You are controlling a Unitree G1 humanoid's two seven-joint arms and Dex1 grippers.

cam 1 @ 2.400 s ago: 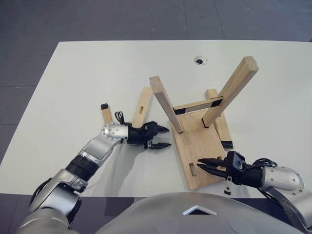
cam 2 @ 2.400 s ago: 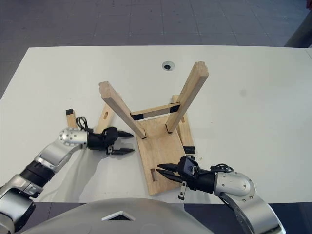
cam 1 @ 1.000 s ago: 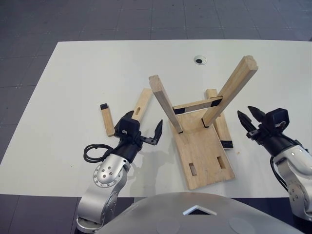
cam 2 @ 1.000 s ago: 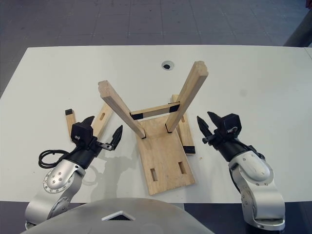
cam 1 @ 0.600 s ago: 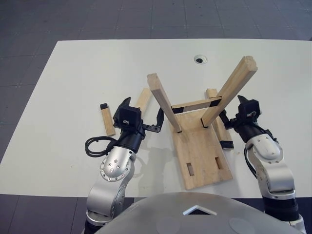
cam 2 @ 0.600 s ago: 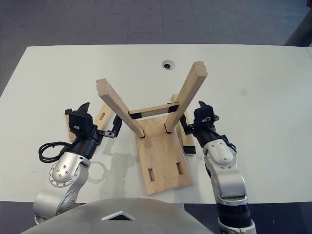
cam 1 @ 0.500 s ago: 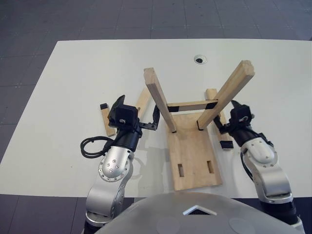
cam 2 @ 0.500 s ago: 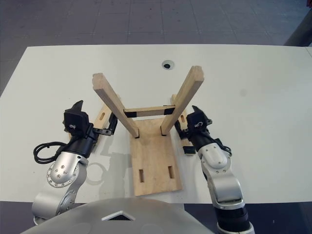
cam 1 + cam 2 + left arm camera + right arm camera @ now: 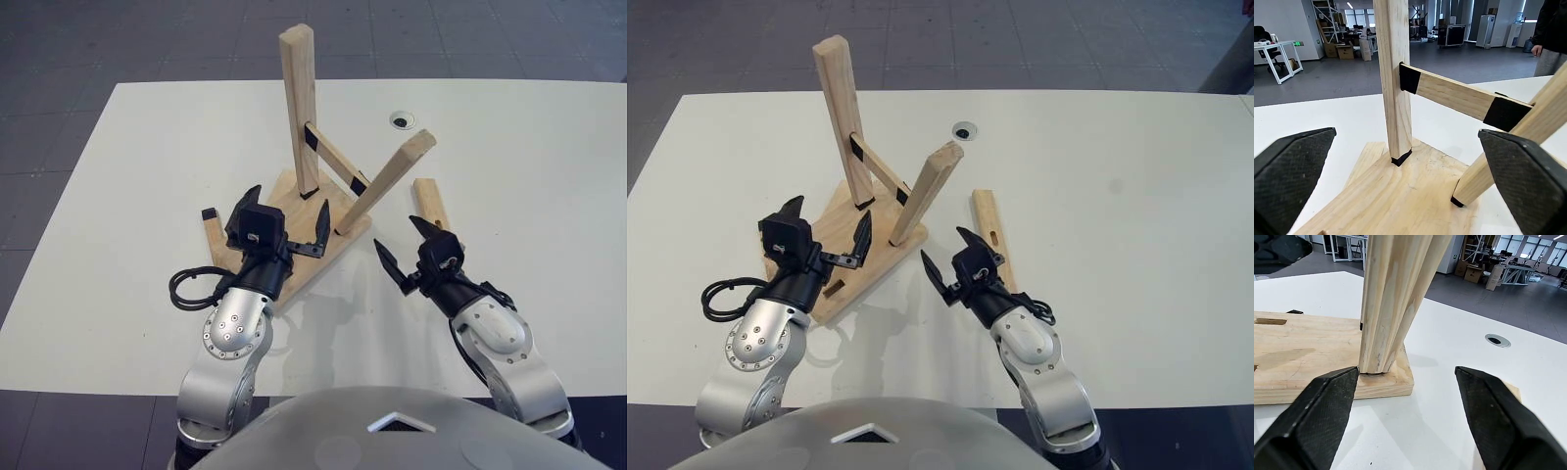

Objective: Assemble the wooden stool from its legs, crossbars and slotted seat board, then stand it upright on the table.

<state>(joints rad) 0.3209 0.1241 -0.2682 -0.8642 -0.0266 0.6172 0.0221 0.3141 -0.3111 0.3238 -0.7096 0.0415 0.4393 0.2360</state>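
I see pale wood with black bands at the joints. The seat board (image 9: pixel 328 240) lies flat on the table (image 9: pixel 509 157), an upright leg (image 9: pixel 299 108) and a tilted leg (image 9: pixel 387 181) socketed in it, with a crossbar (image 9: pixel 335 159) joining them. The left gripper (image 9: pixel 288 199) hovers, jaws wide apart, over the board's 6 o'clock end. The right gripper (image 9: pixel 396 233), jaws also apart, sits at its 4 o'clock. A loose leg (image 9: pixel 428 204) lies at its 3 o'clock.

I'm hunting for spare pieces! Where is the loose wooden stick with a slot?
In the eye views, the loose slotted wooden stick lies flat on the white table, right of the pale wooden seat board, just beyond the right gripper.
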